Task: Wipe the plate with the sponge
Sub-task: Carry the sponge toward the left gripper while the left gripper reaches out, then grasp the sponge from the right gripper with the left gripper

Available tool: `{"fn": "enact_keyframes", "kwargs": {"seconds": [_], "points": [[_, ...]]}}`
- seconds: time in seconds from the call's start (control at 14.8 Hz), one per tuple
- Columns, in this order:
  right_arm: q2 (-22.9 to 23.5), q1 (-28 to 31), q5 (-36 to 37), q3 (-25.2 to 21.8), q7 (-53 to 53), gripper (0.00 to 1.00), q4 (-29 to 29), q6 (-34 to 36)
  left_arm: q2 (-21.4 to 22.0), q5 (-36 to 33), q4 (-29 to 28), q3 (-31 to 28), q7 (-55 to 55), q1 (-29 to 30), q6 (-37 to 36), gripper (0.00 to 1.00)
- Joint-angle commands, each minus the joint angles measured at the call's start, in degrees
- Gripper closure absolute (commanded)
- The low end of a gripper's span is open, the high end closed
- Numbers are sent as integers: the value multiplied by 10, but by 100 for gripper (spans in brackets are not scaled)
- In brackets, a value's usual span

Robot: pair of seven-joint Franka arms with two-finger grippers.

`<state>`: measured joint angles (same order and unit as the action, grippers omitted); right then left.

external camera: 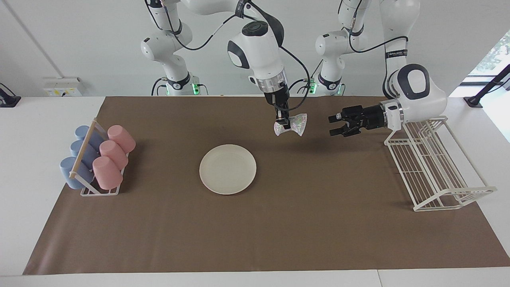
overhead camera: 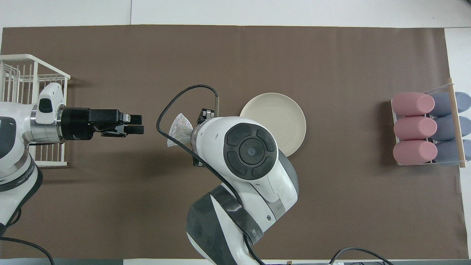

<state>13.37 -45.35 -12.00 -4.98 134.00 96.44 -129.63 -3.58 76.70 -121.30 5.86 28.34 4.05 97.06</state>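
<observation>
The plate point(external camera: 227, 169) is round, flat and cream-white with a shallow rim. It lies right side up and bare on the brown table cover, about midway between the two ends of the table. The sponge point(external camera: 294, 125) is a small silvery-white pad with glittering, rainbow-tinted speckles, pinched at its middle so that both ends flare out like a bow. It hangs in the air above the cover, clear of the plate and toward the left arm's end from it.
</observation>
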Motion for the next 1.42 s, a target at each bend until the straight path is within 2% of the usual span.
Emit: {"fn": "enact_keyframes", "kwargs": {"seconds": [0.0, 0.2, 0.47, 0.81, 1.08, 1.21, 1.35], "points": [[3, 5, 9, 3, 8, 100, -4, -7, 2, 26, -4, -5, 9, -30, 30, 0], [3, 5, 9, 4, 6, 100, -1, -7, 2, 26, -3, -5, 8, -48, 33, 0], [3, 7, 9, 3, 6, 100, -1, -6, 4, 25, 1, -4, 0, -66, 52, 18], [3, 9, 9, 3, 5, 100, -1, -5, 0, 14, 14, -5, -7, -65, 44, 54], [3, 12, 9, 3, 5, 100, -1, -5, 0, -4, 24, -5, -16, -61, 32, 69], [3, 13, 9, 3, 5, 100, -2, -5, 2, -13, 25, -5, -26, -65, 33, 98], [3, 13, 9, 3, 5, 100, -2, -5, 2, -14, 25, -5, -27, -66, 33, 100]]}}
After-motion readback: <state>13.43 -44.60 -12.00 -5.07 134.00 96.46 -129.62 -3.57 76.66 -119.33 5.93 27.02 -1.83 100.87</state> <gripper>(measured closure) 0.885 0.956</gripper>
